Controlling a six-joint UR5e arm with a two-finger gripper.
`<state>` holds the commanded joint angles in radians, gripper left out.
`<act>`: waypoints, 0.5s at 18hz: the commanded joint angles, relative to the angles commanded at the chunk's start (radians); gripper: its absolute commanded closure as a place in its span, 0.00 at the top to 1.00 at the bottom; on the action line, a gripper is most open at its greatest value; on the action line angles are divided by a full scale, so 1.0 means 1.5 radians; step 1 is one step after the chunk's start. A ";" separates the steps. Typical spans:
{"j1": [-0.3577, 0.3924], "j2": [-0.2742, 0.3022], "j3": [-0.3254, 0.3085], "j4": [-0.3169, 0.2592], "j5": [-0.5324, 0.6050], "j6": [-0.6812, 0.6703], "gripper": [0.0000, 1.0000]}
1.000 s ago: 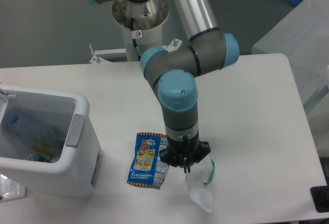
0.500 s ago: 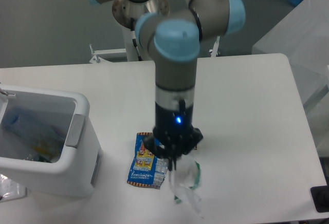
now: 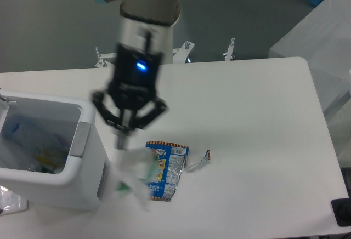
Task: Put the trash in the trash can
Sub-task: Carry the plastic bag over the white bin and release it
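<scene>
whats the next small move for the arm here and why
Probably keep carrying left until over the open top of the white boxy plastic bin. The gripper holds the crumpled clear-white plastic wrapper, which hangs blurred just right of the bin's rim, not yet above the opening. Releasing now would likely drop it on the table beside the flat blue-and-yellow snack packet.

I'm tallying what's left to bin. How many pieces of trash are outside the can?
4: the clear wrapper hanging from the gripper, the blue-and-yellow packet and a foil scrap on the table, and the clear crinkled plastic beside the bin. Others may be hidden.
</scene>
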<state>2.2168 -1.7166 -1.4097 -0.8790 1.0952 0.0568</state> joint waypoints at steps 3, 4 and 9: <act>-0.047 0.012 -0.010 -0.005 0.002 0.000 0.17; -0.060 0.015 -0.011 -0.006 0.002 0.000 0.17; -0.112 0.033 -0.047 -0.006 0.002 -0.001 0.18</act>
<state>2.0495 -1.6674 -1.4802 -0.8882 1.0983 0.0552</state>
